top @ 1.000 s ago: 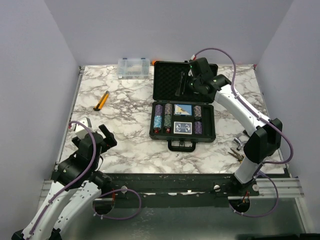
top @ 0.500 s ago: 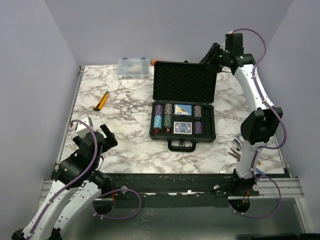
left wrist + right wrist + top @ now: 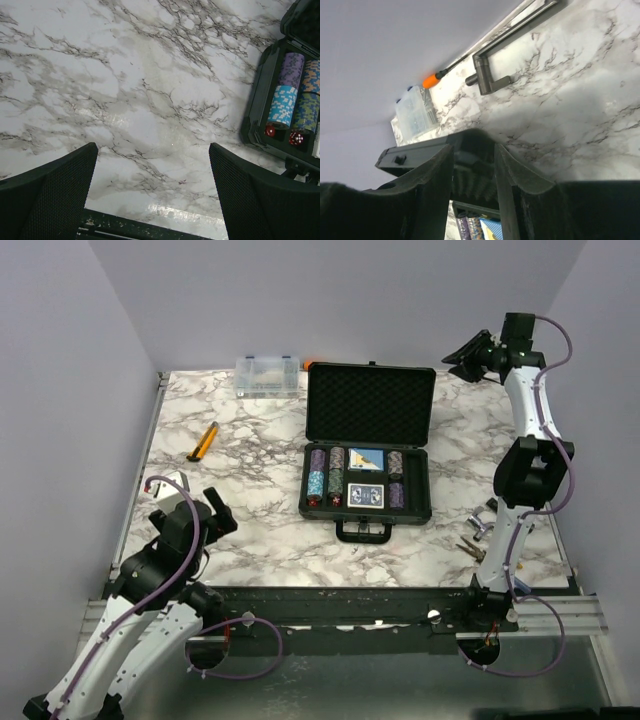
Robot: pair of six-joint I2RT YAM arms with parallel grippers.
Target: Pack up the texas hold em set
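The black case of the texas hold em set (image 3: 366, 502) lies open mid-table, its foam-lined lid (image 3: 370, 402) standing upright. In the tray are chip stacks (image 3: 327, 472), two blue card decks (image 3: 365, 494) and red dice (image 3: 270, 131). My right gripper (image 3: 462, 358) hangs high beside the lid's top right corner, clear of it. In the right wrist view its fingers (image 3: 473, 150) are open on nothing, with the lid (image 3: 420, 150) seen beyond them. My left gripper (image 3: 190, 504) is wide open and empty near the front left. The left wrist view shows it (image 3: 152, 150) above bare marble, left of the case (image 3: 260, 100).
A clear plastic organizer box (image 3: 267, 375) stands at the back, left of the lid. An orange-handled tool (image 3: 205, 441) lies on the left. Another orange handle (image 3: 432, 80) sits behind the lid by the wall. Pliers and metal tools (image 3: 478, 535) lie by the right arm's base.
My right arm has moved away from the lid's foam face and swung back to the right, past the lid's corner. The lid stays upright. My left gripper has shifted slightly.
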